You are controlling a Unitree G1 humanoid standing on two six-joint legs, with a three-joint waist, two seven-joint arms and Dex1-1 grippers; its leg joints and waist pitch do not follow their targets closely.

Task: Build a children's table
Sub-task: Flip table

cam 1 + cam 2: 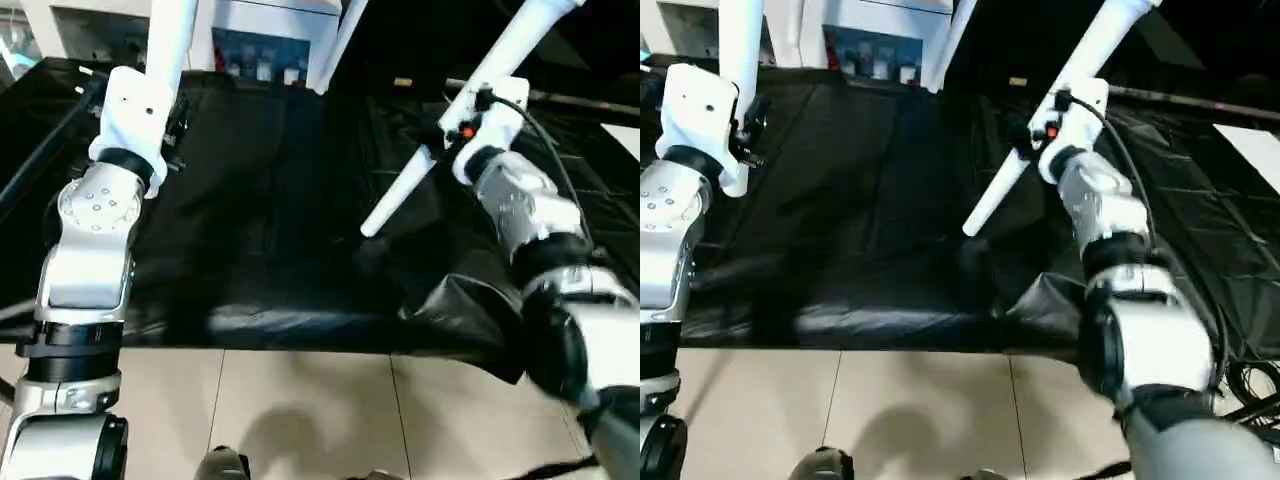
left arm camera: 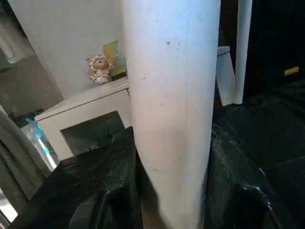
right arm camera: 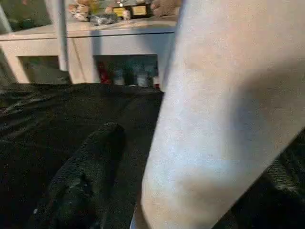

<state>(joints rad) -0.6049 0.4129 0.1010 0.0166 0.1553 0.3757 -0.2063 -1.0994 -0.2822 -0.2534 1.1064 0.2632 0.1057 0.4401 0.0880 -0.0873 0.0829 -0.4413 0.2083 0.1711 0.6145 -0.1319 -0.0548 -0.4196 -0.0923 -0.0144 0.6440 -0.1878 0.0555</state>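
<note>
While one leg point(image 1: 165, 40) is grasped upright by the left gripper point(image 1: 135, 120), another leg point(image 1: 1060, 100) is clasped slantwise by the right gripper point(image 1: 1065, 125), presumably for joining.

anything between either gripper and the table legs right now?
Nothing visible. The left gripper is at one upright white leg, the right gripper at a second, slanted leg. In each wrist view that arm's leg sits right against the camera. Below them lies the black sheet.
</note>
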